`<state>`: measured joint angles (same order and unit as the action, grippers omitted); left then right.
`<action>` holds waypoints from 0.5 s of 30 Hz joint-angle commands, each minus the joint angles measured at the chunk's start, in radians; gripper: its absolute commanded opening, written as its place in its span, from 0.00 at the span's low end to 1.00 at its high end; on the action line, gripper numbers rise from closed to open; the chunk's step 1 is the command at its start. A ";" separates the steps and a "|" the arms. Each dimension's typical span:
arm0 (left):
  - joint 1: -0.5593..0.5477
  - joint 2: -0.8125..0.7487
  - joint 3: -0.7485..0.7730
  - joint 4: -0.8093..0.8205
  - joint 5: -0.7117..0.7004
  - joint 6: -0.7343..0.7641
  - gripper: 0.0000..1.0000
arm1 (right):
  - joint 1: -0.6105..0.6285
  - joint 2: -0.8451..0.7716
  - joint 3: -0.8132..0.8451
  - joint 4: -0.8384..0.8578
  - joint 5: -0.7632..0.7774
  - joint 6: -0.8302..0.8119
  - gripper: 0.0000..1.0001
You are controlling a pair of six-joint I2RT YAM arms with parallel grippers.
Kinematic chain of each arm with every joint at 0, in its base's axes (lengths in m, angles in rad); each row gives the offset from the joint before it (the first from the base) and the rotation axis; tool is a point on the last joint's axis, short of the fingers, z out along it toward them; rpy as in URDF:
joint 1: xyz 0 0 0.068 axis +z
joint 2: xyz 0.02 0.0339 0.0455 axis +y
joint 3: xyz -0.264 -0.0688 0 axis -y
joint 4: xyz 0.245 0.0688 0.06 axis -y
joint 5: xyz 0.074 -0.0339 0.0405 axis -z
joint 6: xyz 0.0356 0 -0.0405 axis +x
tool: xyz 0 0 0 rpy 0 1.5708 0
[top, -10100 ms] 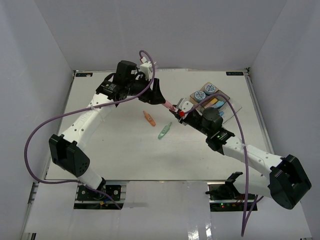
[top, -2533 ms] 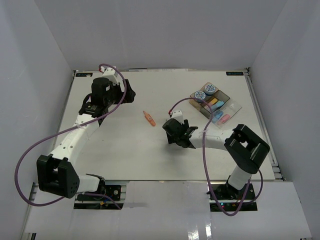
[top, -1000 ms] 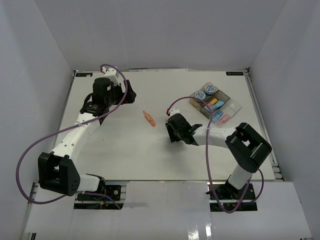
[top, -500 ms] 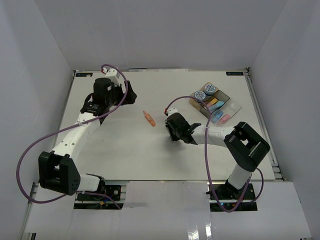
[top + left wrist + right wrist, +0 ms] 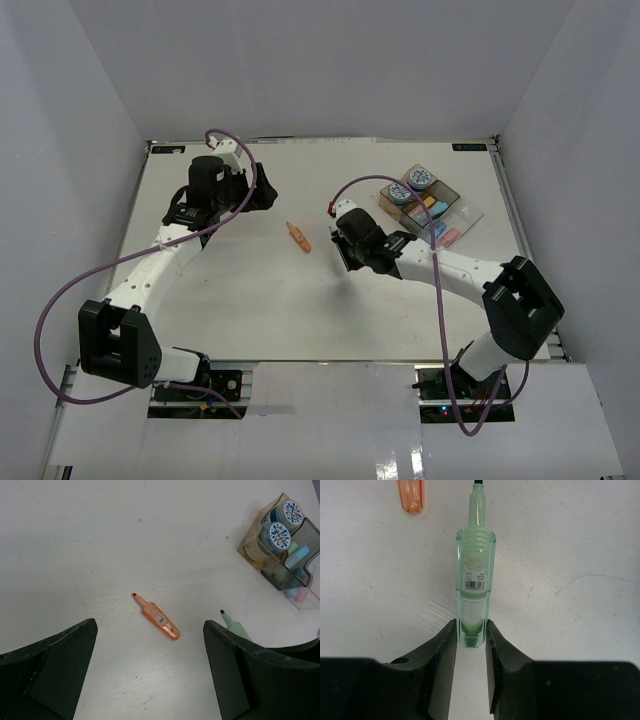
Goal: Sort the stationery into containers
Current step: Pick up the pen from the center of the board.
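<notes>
Surface: white table (image 5: pixel 250 290) boxed in by white walls.
Green marker (image 5: pixel 475 580): mid-table, just right of the orange marker; its long axis is in line with the right gripper, dark tip leading left and slightly far.
Right gripper (image 5: pixel 471 630): pinched on the green marker's rear end only.
Orange marker (image 5: pixel 298 237): loose on the table, red tip far-left.
Containers (image 5: pixel 432 208): far right, with two patterned rolls (image 5: pixel 276 534) in the amber tray.
Left gripper (image 5: pixel 263 196): far left, spread wide, holding nothing.
Change: ten seconds ago the green marker lay loose; half a second ago the right gripper sat nearer.
Views: only the right wrist shows the grip and barcode label; the top view hides the green marker; the left wrist shows just its tip end.
</notes>
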<state>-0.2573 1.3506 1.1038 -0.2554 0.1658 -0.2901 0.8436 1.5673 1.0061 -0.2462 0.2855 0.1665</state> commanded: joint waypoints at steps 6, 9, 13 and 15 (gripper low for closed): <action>0.004 -0.011 0.028 -0.004 0.087 -0.030 0.98 | -0.005 -0.111 0.089 -0.084 -0.063 -0.033 0.27; 0.004 -0.010 0.007 -0.011 0.144 -0.078 0.98 | -0.005 -0.151 0.129 -0.074 -0.094 -0.047 0.27; 0.003 -0.002 -0.038 -0.015 0.239 -0.171 0.98 | -0.005 -0.196 0.149 -0.019 -0.143 -0.061 0.27; 0.000 0.008 -0.073 0.001 0.277 -0.231 0.98 | -0.003 -0.207 0.160 -0.001 -0.178 -0.067 0.27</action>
<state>-0.2573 1.3514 1.0698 -0.2539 0.3431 -0.4236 0.8436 1.4014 1.1126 -0.3084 0.1719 0.1234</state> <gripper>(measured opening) 0.979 0.317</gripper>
